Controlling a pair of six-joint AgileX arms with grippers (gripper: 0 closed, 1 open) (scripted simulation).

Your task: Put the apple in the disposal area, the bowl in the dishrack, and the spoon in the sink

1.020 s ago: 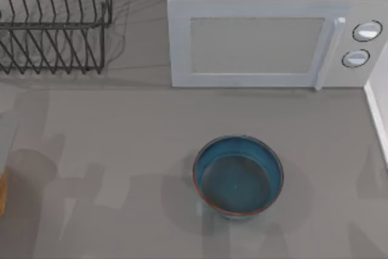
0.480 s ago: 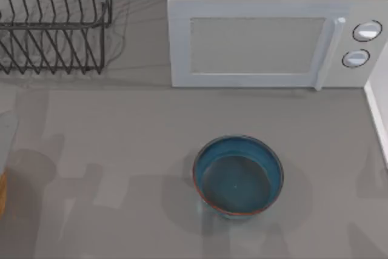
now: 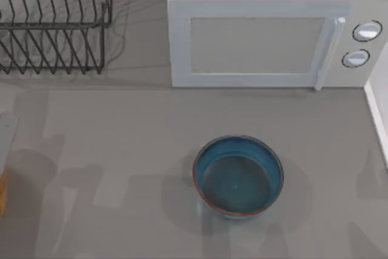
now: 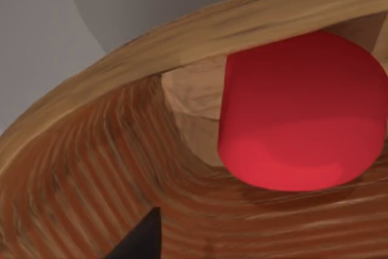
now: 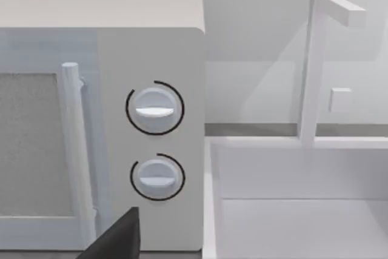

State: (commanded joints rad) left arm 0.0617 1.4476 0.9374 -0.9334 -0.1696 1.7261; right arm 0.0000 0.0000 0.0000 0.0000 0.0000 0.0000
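Apple [image 4: 297,113] in wooden bowl [image 4: 91,168], beyond left jaws

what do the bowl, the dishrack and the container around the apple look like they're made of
The bowl: likely glazed ceramic, glossy teal with a thin reddish-brown rim. The dishrack: thin black bars, probably coated metal wire. The container around the apple: looks like wood, with ringed brown grain.

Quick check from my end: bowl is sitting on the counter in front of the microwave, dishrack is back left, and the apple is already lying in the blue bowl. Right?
Not quite. The apple lies in a wooden container, as the left wrist view shows; the top view shows the blue bowl holding nothing. The rest stands: the bowl sits in front of the microwave, and the dishrack is back left.
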